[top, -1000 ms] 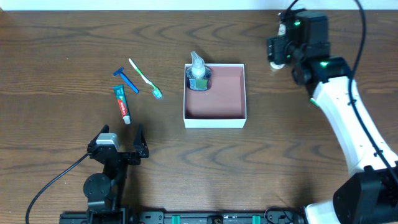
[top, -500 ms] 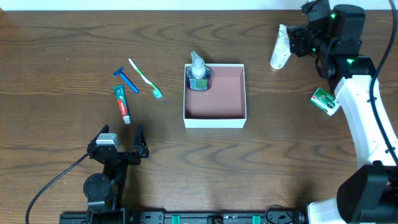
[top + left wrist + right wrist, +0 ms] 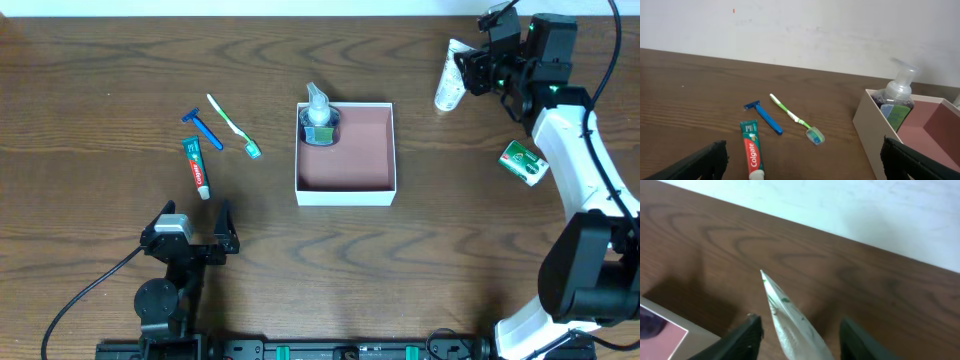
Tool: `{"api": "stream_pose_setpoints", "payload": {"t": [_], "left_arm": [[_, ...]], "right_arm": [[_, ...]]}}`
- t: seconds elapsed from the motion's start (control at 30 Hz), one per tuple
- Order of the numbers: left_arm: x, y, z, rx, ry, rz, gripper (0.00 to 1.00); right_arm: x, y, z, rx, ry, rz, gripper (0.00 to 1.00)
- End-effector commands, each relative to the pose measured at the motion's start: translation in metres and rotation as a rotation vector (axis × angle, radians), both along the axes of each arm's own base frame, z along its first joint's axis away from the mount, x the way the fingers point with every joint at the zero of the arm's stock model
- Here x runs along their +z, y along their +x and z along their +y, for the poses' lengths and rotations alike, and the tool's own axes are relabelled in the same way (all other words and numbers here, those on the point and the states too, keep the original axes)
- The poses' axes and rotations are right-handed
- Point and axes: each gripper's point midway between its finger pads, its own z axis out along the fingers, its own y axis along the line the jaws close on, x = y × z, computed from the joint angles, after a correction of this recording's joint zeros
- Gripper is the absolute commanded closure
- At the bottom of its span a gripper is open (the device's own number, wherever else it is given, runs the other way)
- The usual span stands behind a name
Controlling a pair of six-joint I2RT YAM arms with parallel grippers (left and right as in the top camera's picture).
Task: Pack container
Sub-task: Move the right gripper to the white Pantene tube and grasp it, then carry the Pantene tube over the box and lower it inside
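The container (image 3: 345,190), a shallow white-walled box with a reddish-brown floor, sits mid-table and holds a clear pump bottle (image 3: 318,115) in its far left corner. A white tube (image 3: 450,75) lies on the table at the far right of it. My right gripper (image 3: 478,65) is open at the tube's far end. In the right wrist view the tube (image 3: 790,325) lies between the spread fingers (image 3: 802,340), untouched. My left gripper (image 3: 190,235) is open and empty near the front left; it also shows in the left wrist view (image 3: 802,165).
A toothpaste tube (image 3: 197,166), a blue razor (image 3: 205,128) and a green toothbrush (image 3: 232,125) lie left of the container. A green packet (image 3: 524,162) lies at the right. The left wrist view shows the toothpaste (image 3: 752,152) and the container wall (image 3: 875,130).
My right arm has swung right and toward the back edge, uncovering the white tube and the green packet. Its gripper now sits at the tube. The left arm has not moved.
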Motion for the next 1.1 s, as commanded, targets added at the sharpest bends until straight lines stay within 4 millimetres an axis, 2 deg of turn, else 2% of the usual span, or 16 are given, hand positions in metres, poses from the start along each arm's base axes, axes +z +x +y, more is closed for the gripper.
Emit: {"api": "stream_pose_setpoints", "payload": {"t": [0.0, 0.07, 0.37, 0.4, 0.57, 0.73, 0.8, 0.9, 1.07], "left_arm": [[-0.015, -0.001, -0.001, -0.005, 0.013, 0.047, 0.02], [-0.015, -0.001, 0.0, -0.005, 0.013, 0.047, 0.02], [-0.015, -0.001, 0.0, -0.005, 0.013, 0.047, 0.02], [-0.015, -0.001, 0.0, -0.005, 0.013, 0.047, 0.02], [-0.015, -0.001, 0.0, -0.005, 0.013, 0.047, 0.02], [-0.015, -0.001, 0.0, -0.005, 0.013, 0.047, 0.02], [-0.015, -0.001, 0.0, -0.005, 0.013, 0.047, 0.02], [-0.015, -0.001, 0.0, -0.005, 0.013, 0.047, 0.02], [-0.015, -0.001, 0.0, -0.005, 0.013, 0.047, 0.02]], "right_arm": [[0.0, 0.005, 0.003, 0.023, 0.014, -0.006, 0.58], [-0.003, 0.005, 0.003, 0.022, 0.015, 0.001, 0.61], [-0.005, 0.007, 0.003, 0.022, 0.016, 0.002, 0.62], [-0.007, 0.007, 0.003, 0.023, 0.017, 0.005, 0.66], [-0.016, 0.008, 0.008, 0.045, 0.042, 0.024, 0.99], [-0.017, 0.008, 0.01, 0.04, 0.061, 0.03, 0.99], [-0.008, 0.009, 0.015, 0.062, 0.075, 0.009, 0.99], [0.018, 0.008, 0.021, 0.072, 0.116, -0.031, 0.99], [0.089, -0.009, 0.04, 0.151, 0.16, -0.143, 0.99]]}}
